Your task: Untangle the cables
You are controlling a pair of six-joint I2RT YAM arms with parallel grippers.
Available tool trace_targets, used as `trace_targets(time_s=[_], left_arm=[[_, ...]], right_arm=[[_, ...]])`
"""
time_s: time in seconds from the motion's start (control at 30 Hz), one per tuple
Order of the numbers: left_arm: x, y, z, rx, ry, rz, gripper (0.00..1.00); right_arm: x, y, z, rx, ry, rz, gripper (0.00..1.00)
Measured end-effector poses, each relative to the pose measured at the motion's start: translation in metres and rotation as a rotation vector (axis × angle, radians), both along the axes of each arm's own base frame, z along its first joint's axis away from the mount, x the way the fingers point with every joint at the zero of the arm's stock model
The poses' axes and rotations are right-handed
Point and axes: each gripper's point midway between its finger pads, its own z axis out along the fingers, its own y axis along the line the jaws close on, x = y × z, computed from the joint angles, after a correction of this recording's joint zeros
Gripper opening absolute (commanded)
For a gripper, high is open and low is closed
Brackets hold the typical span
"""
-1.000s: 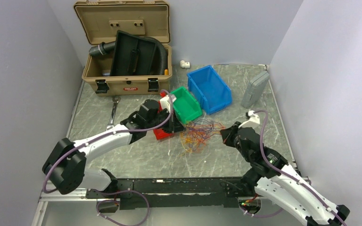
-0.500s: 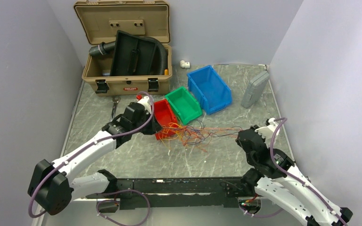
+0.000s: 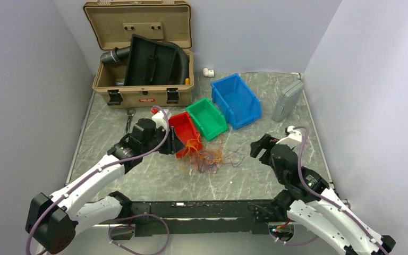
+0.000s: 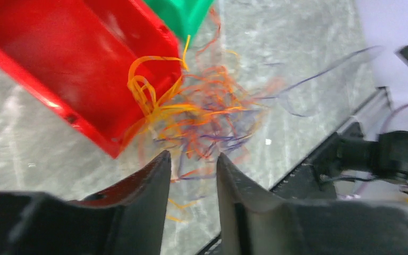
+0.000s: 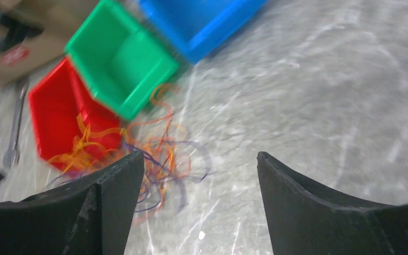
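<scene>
Open tan plastic toolbox (image 3: pixel 138 98): far left on grey marbled tabletop (image 3: pixel 234 178). Red plastic bin (image 3: pixel 182 126), green plastic bin (image 3: pixel 207 118), blue plastic bin (image 3: pixel 236 101): row before it, running rightward. Tangle of thin orange cables (image 3: pixel 199 156): partly in the red bin, spilling nearward onto the tabletop.

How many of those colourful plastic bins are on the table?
3, side by side: the red bin leftmost, with the cables spilling over its edge; the green bin in the middle; the blue bin on the right. None looks hidden.
</scene>
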Motion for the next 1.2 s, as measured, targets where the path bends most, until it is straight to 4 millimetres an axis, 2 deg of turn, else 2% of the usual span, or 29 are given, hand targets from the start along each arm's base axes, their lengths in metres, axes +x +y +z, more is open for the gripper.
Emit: trace_targets(time_s=[0.07, 0.13, 0.23, 0.43, 0.6, 0.73, 0.87, 1.0, 1.2], left_arm=[[-0.006, -0.008, 0.002, -0.008, -0.015, -0.060, 0.68], [-0.014, -0.016, 0.004, -0.004, -0.030, -0.111, 0.74], [-0.024, -0.025, 0.004, 0.010, -0.047, -0.171, 0.76], [-0.031, -0.040, 0.004, 0.034, -0.060, -0.241, 0.76], [-0.034, -0.052, -0.009, 0.073, -0.027, -0.276, 0.75], [-0.036, -0.055, -0.017, 0.099, 0.001, -0.289, 0.75], [-0.033, -0.059, -0.017, 0.109, 0.002, -0.294, 0.75], [-0.033, -0.062, -0.017, 0.112, 0.002, -0.298, 0.75], [-0.032, -0.061, -0.019, 0.121, 0.000, -0.290, 0.75]], right_arm=[[0.000, 0.022, -0.001, 0.002, -0.013, 0.136, 0.84], [-0.001, 0.041, -0.001, -0.001, -0.014, 0.248, 0.83], [0.001, 0.066, -0.007, -0.017, 0.010, 0.377, 0.82], [0.000, 0.096, -0.044, -0.071, 0.151, 0.528, 0.74], [0.001, 0.107, -0.061, -0.076, 0.201, 0.571, 0.68], [0.000, 0.113, -0.074, -0.075, 0.238, 0.595, 0.73], [-0.005, 0.114, -0.086, -0.072, 0.283, 0.601, 0.81], [-0.013, 0.112, -0.096, -0.058, 0.327, 0.597, 0.77], [-0.036, 0.122, -0.111, -0.050, 0.400, 0.711, 0.74]])
